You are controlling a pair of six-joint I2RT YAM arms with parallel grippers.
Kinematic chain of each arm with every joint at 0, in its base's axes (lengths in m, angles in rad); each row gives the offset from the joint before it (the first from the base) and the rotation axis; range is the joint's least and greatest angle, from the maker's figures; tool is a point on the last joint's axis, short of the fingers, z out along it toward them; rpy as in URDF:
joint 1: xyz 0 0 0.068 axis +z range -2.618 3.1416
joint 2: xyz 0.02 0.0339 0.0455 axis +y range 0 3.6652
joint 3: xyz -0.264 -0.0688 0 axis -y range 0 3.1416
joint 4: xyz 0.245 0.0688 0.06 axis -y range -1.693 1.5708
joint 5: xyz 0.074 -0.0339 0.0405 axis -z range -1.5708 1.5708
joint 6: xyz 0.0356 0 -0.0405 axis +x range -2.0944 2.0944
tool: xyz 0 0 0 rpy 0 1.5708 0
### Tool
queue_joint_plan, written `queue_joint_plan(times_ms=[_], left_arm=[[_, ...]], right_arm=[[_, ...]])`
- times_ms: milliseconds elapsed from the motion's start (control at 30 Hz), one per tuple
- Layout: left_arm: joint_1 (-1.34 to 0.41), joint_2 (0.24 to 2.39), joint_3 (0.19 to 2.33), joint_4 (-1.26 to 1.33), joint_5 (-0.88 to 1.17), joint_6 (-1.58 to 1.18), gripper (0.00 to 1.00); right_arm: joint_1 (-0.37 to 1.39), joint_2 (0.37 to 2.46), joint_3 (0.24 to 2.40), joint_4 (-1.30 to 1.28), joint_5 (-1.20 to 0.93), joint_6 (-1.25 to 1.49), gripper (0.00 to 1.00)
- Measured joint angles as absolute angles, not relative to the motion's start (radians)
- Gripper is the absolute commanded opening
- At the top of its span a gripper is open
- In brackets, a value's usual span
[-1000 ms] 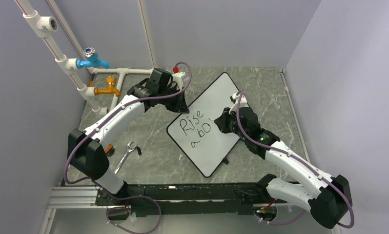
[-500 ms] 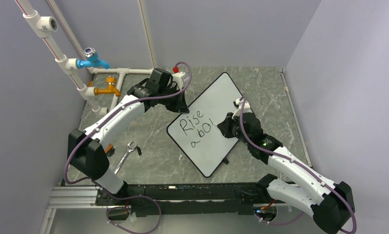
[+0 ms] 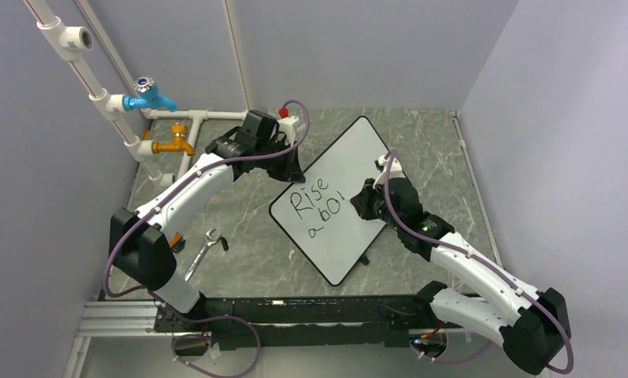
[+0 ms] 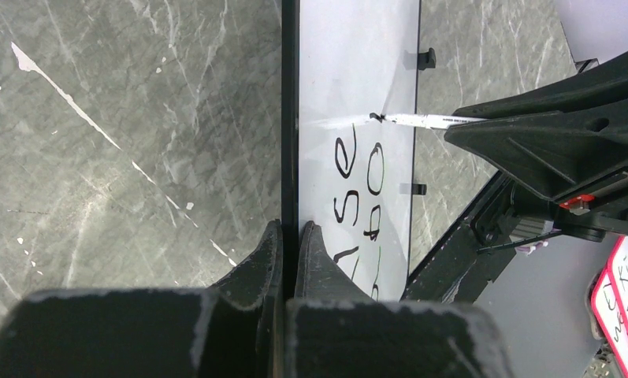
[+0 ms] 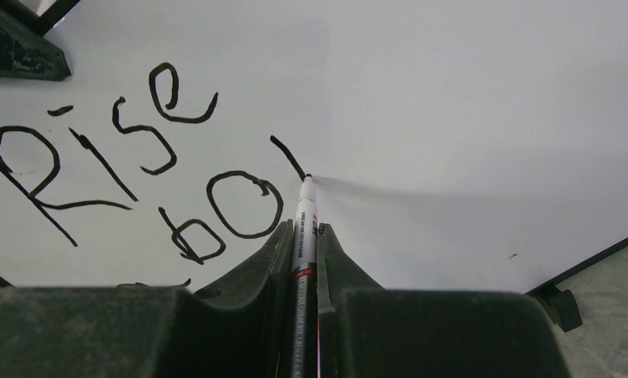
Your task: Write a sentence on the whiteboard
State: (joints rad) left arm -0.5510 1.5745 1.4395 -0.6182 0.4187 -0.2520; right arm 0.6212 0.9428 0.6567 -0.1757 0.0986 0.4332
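The whiteboard lies tilted on the grey table and also shows in the left wrist view and the right wrist view. The sentence reads "Rise" with "abo" and one slanted stroke below it. My left gripper is shut on the board's black left rim. My right gripper is shut on a white marker. The marker tip touches the board at the lower end of that stroke. The right gripper sits over the board's right side.
White pipes with a blue tap and an orange tap stand at the back left. A wrench lies on the table to the left of the board. A red-and-white object sits behind the left gripper. Grey walls close in on the sides.
My right gripper has moved the marker to the right past the "o" and drawn a short slanted stroke. The left arm and the board have not moved.
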Motion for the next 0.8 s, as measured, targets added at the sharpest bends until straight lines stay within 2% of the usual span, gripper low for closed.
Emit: queue_joint_plan(times_ms=[800], left_arm=[[-0.553,1.575,1.439,-0.616,0.412,-0.253,0.0]], right_arm=[[0.599,1.066,0.785,-0.157,0.121,0.411,0.0]])
